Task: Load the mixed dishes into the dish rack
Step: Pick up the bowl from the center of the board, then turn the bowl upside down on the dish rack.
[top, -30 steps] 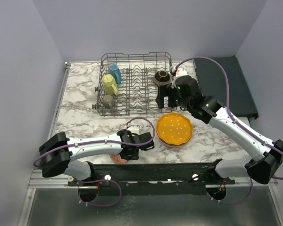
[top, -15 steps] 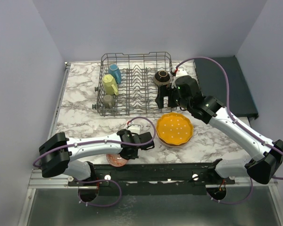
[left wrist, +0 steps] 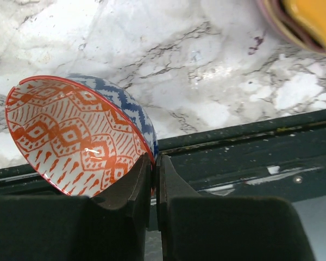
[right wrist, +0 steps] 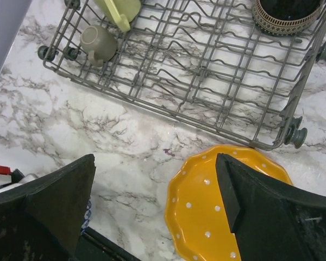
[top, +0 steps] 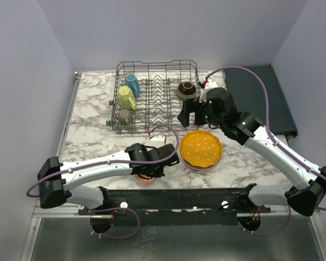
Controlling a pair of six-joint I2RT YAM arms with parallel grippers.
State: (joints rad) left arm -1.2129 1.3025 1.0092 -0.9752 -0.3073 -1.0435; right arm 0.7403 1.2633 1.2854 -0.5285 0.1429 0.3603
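Left gripper [left wrist: 154, 163] is nearly fully closed, its two black fingers pinching the rim of the red-patterned bowl [left wrist: 70, 136], one finger inside and one outside. I see the bowl tipped up on its edge, showing a white inside covered in orange-red diamond shapes and a blue-and-white outside. From above, the left gripper [top: 148, 169] and that bowl [top: 144, 181] sit at the near edge of the marble table [top: 92, 136], right by the dark rail [top: 206, 196] that carries the arm bases; I cannot tell whether the bowl touches the marble. Just beside it, toward the right, the orange plate [top: 201, 148] with white dots lies flat on the table, and a pink plate [left wrist: 271, 16] shows as a rim under it. My right gripper [top: 191, 115] is spread wide and holds nothing, hanging above the table between the orange plate and the near right corner of the dish rack [top: 157, 68]. Its wrist camera looks down between the two open fingers [right wrist: 65, 201] at the plate and the grey wire rack [right wrist: 206, 70]. Inside the rack, along the left side, I see a blue mug [top: 132, 84], a yellow-green mug [top: 126, 98] and a small grey cup [top: 124, 116], each lying on its side. A dark brown bowl [top: 187, 89] sits at the far right of the rack. A dark tray [top: 261, 98] lies on the table's far right part.
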